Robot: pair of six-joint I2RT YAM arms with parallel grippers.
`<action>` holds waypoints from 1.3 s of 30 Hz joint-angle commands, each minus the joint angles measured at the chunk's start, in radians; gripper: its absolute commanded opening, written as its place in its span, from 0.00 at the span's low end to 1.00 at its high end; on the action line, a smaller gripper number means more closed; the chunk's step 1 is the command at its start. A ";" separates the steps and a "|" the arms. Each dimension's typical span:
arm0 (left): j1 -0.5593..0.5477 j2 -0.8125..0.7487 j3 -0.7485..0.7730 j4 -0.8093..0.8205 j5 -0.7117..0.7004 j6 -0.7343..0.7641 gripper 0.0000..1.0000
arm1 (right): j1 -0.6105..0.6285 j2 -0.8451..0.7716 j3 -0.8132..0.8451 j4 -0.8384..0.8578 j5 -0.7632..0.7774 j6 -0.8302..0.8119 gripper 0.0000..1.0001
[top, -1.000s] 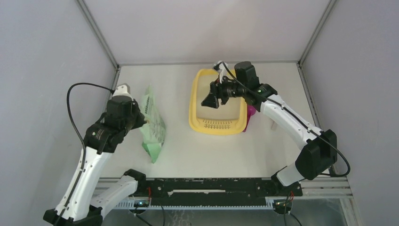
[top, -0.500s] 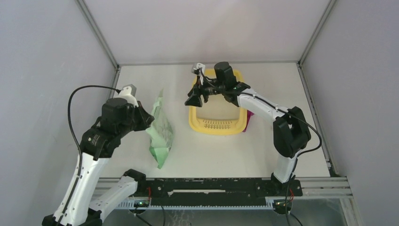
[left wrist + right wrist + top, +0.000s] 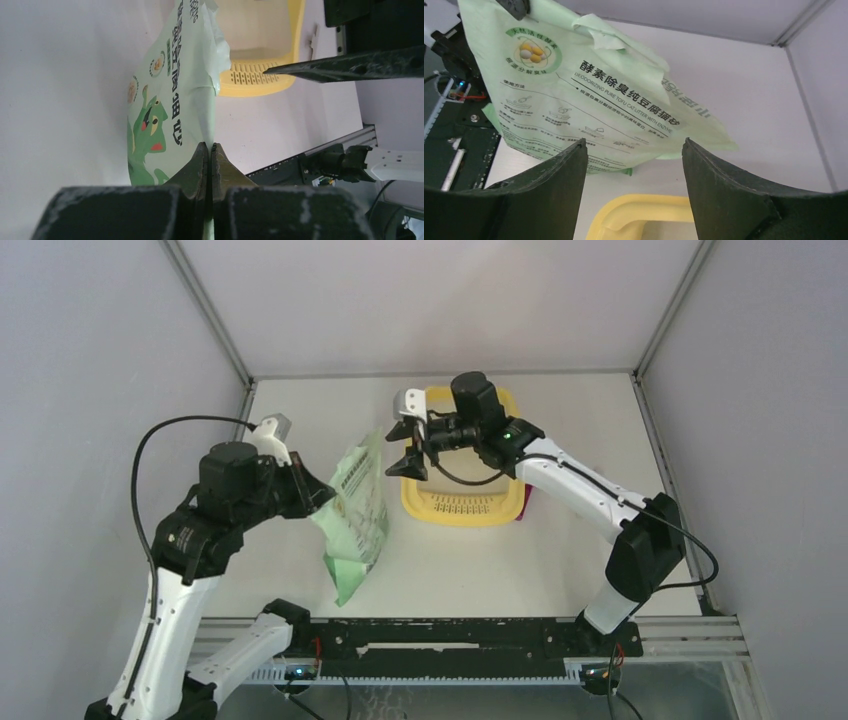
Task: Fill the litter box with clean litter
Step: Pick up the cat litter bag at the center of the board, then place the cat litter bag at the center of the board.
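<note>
The yellow plastic rectangular litter box [image 3: 462,512] sits on the white counter [image 3: 590,410] toward the back, its slotted grille ledge at the near end. Its pale inside shows no granules from the left wrist view, so the clean litter is presumably all in the bag and filling has not begun. A magenta scoop [image 3: 534,480] peeks out just beside the box's right wall.

Just left of the box stands the light green printed plastic bag [image 3: 358,505], tilted with its top leaning toward the box. The left end effector [image 3: 210,147] is clamped tight on the bag's thin side seam and holds it up. The right end effector [image 3: 402,448] hovers above the box's left rim with its fingers [image 3: 554,175] wide apart and nothing between them, facing the bag's printed face and folded top flap.

The step in hand looks like a second grip on the bag — a hold near the top, so both arms can tip it. To do it well, the right fingers should close on the flap or top corner rather than the bulging face, which would slip. The mouth should be over the box's open middle before any tilt — not over the grille or the rim. The left pinch is on a narrow seam, so the bag's weight should be moved slowly.
</note>
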 commanded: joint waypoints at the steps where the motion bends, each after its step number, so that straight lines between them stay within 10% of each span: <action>1: -0.006 -0.031 0.170 0.116 0.029 -0.025 0.00 | 0.074 -0.027 0.039 -0.065 0.120 -0.155 0.77; 15: -0.006 -0.050 0.213 -0.002 0.081 -0.063 0.00 | 0.108 0.006 0.088 0.049 0.132 -0.099 0.82; 30: -0.006 0.034 0.288 -0.025 0.220 0.011 0.00 | 0.165 0.136 0.367 -0.468 -0.055 -0.329 0.84; 39: -0.027 0.072 0.287 0.036 0.306 0.030 0.00 | 0.204 0.184 0.359 -0.494 0.004 -0.331 0.76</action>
